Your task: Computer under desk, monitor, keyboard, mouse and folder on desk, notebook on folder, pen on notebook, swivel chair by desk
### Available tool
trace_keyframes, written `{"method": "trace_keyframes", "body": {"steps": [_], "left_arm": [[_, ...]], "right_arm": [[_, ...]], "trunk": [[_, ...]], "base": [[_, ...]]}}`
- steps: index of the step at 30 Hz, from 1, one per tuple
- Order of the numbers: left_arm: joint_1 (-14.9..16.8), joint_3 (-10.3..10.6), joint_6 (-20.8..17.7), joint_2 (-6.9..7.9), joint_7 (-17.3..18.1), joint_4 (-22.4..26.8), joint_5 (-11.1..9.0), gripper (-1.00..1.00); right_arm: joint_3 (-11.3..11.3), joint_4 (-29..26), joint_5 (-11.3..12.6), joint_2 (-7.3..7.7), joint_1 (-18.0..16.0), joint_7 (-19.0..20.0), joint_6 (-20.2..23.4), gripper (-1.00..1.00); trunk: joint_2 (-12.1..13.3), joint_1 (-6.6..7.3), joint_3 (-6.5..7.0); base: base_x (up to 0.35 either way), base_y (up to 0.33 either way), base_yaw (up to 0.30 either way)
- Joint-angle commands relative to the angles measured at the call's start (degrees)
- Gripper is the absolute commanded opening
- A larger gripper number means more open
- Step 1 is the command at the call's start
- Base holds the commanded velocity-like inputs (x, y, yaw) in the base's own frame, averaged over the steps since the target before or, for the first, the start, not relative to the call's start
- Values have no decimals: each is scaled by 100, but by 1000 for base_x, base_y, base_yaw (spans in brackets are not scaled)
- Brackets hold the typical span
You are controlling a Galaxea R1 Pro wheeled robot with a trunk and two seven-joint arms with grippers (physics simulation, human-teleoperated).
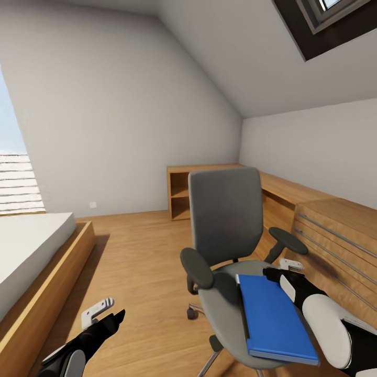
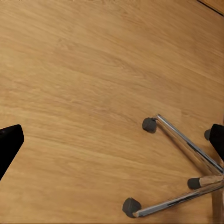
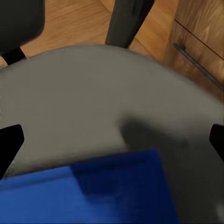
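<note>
Head view: one folder (image 1: pixel 273 317) on one swivel chair (image 1: pixel 226 220); two pincers.

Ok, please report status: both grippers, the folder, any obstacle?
Left gripper open, low over floor. Right gripper open above chair seat, beside blue folder. Folder lies on seat, not gripped. Right armrest close by.

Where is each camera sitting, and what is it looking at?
Head view: up on the robot's head, looking forward and down at the swivel chair with the blue folder on its seat; both arms show, with the left end effector and right end effector.
Left wrist view: on the left arm, looking down at the wooden floor and chair's wheeled legs; dark fingertips show.
Right wrist view: on the right arm, looking down at seat and folder.
Shared: head and right wrist views both show the folder on the seat.
</note>
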State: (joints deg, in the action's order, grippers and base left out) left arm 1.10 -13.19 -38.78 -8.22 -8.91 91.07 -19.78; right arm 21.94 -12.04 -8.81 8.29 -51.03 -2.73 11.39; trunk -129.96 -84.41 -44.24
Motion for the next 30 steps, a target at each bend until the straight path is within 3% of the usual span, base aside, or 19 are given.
{"method": "trace_keyframes", "body": {"steps": [1, 15, 30], "left_arm": [[4, -7, -26, -4, -40, 7, -61, 100], [4, -8, -33, -4, -40, 7, -61, 100], [4, -8, -40, -4, -40, 7, -61, 100]], "right_arm": [[35, -9, -57, -3, -3, 2, 31, 100], [30, -16, -54, -10, -3, 9, 29, 100], [30, -12, -54, -6, -3, 5, 29, 100]], "trunk": [[-3, -1, -6], [-3, -1, -16], [-3, -1, -136]], "base": [[205, 0, 0], [45, 0, 0], [0, 0, 0]]}}
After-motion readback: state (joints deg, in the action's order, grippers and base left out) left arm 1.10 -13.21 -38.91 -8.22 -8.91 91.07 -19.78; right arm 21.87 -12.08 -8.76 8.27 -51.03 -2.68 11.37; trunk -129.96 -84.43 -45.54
